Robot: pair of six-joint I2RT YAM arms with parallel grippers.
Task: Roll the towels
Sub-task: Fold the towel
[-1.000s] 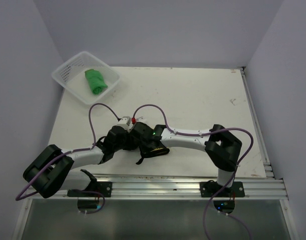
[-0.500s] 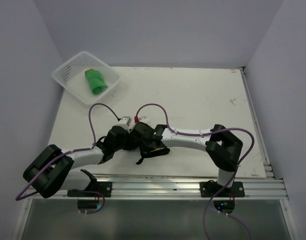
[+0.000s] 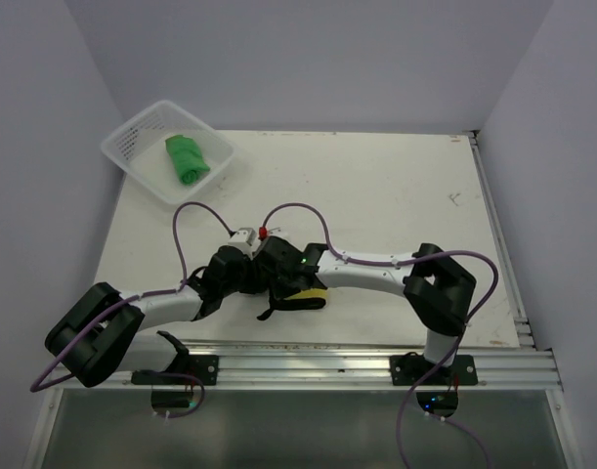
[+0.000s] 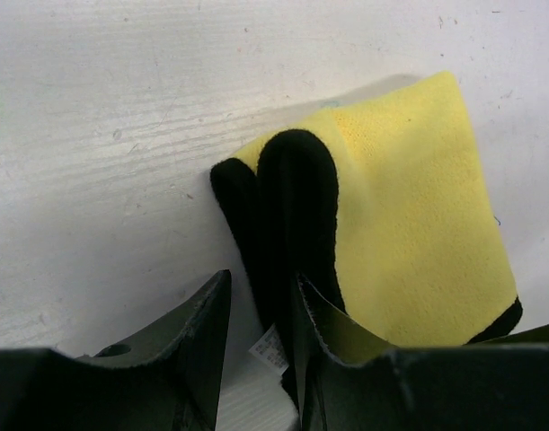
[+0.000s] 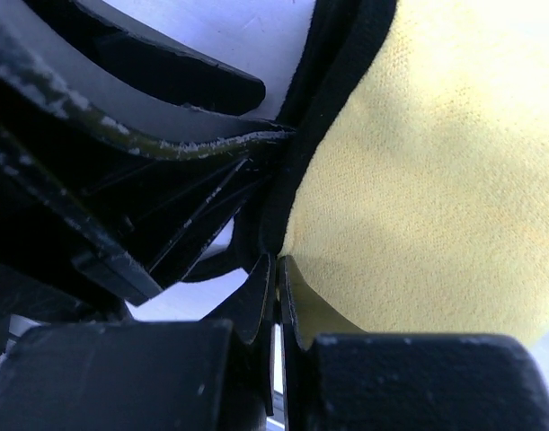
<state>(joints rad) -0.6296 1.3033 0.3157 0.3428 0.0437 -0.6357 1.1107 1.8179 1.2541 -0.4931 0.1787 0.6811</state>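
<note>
The yellow towel (image 4: 409, 233) is lying on the white counter (image 3: 376, 195) near the middle of its near edge, beneath the two grippers, which are crowding together over it. From the left wrist it is showing a soft, fleecy yellow face with a black underside. Its left edge is curling over into a thick black fold, and a thin black rim is peeking out at its lower right corner. The left gripper (image 4: 261, 287) is standing with its jaws partly apart, straddling the near end of that black fold. The cloth is touching the right finger, while a strip of bare counter and a small white label (image 4: 270, 350) are showing between the fold and the left finger. The right gripper (image 5: 276, 265) is sitting closed, its two fingers pressed flat together with the tips right at the towel's black hem. Whether any cloth is caught between them cannot be told, since the close view is showing only yellow fleece bulging to the right of the tips. The green towel (image 3: 186, 159) is resting as a tight, bright roll inside the white mesh basket (image 3: 132, 147) at the far left corner of the counter, well apart from both arms.
</note>
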